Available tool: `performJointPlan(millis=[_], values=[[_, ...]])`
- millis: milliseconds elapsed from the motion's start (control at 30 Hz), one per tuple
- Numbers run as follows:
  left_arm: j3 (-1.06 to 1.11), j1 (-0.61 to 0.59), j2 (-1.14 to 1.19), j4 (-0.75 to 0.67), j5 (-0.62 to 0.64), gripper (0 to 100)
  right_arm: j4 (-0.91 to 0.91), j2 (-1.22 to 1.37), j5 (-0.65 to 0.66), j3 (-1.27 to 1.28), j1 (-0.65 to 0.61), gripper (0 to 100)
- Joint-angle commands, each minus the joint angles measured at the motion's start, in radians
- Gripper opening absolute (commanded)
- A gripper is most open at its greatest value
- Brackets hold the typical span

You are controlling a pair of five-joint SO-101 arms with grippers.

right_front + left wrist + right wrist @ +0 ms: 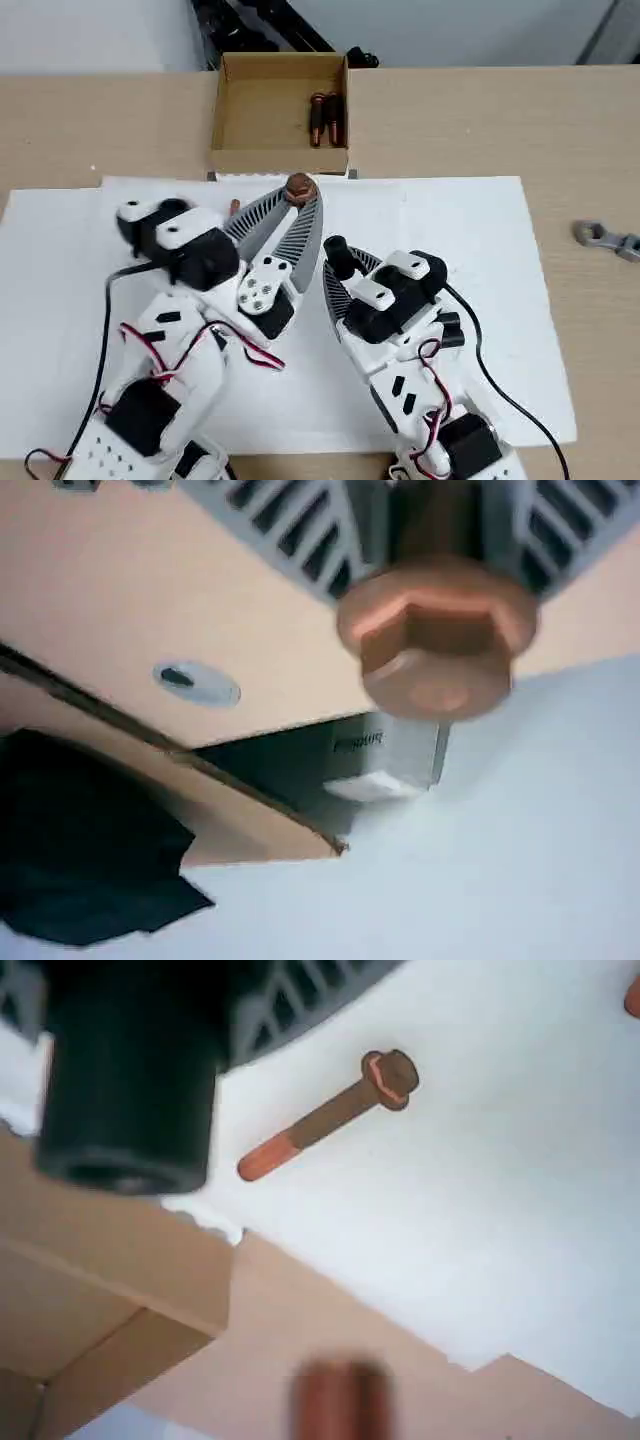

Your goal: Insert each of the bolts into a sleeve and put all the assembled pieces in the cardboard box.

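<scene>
Close in, the right gripper (336, 262) is clamped on a black sleeve (341, 254), holding it over the white sheet (460, 230). Just beyond, the left gripper (299, 198) pinches a copper bolt (300, 186) by its shank. The hex head sticks out past the fingertips at the sheet's far edge, just short of the cardboard box (228, 110). A second bolt (235, 207) lies loose on the sheet beside the left gripper. Farther back, inside the box, assembled pieces (325, 120) lie together near one side wall. A small metal part (605, 237) sits on the bare table (560, 130), well apart.
</scene>
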Motion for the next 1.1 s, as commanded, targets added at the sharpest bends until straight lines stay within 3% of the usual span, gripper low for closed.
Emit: performJointPlan(millis=[0,400,1067], values=[[-0.062,0.021,-0.006,-0.026,0.032,1,-0.030,-0.007,0.002,-0.008,-0.002,0.6],[-0.048,0.114,-0.006,0.009,0.058,1,-0.035,-0.007,0.000,-0.006,-0.002,0.6],[-0.050,0.034,-0.008,0.005,0.104,1,-0.099,-0.010,-0.020,-0.026,0.061,0.8]])
